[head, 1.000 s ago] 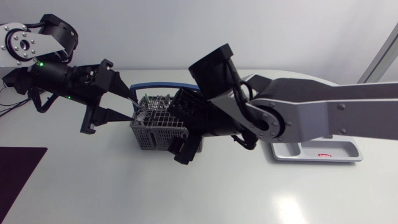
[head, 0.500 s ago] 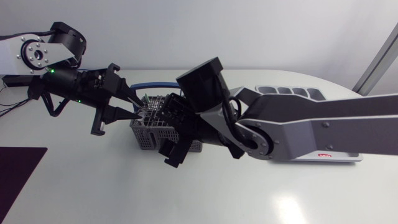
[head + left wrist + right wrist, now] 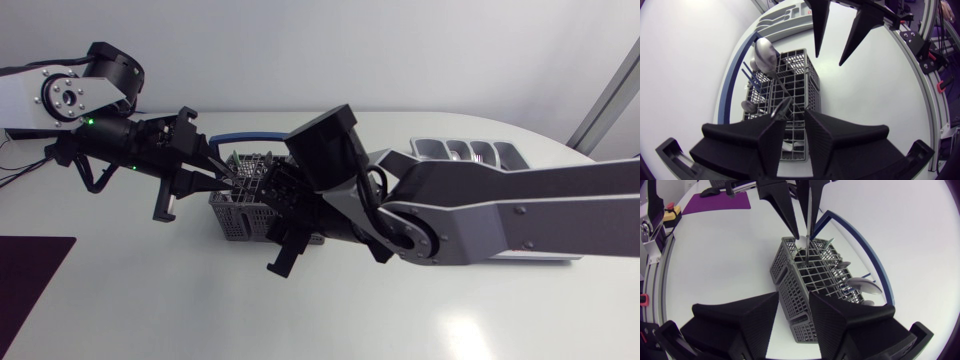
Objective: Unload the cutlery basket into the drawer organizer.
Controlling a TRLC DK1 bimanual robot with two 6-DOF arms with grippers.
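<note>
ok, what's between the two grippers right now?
The cutlery basket, spoons inside, sits between the left gripper and the right gripper; both wrist views show it.

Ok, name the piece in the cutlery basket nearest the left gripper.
The slim upright handle between the left gripper's open fingers. The bowl-up spoons stand further along the cutlery basket, clear of it.

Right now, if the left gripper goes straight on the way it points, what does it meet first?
Probably the cutlery handle sticking up just off its fingertips. The left gripper points down into the cutlery basket, whose grid lies close behind. Depth is unclear, so the handle may pass between the open fingers.
</note>
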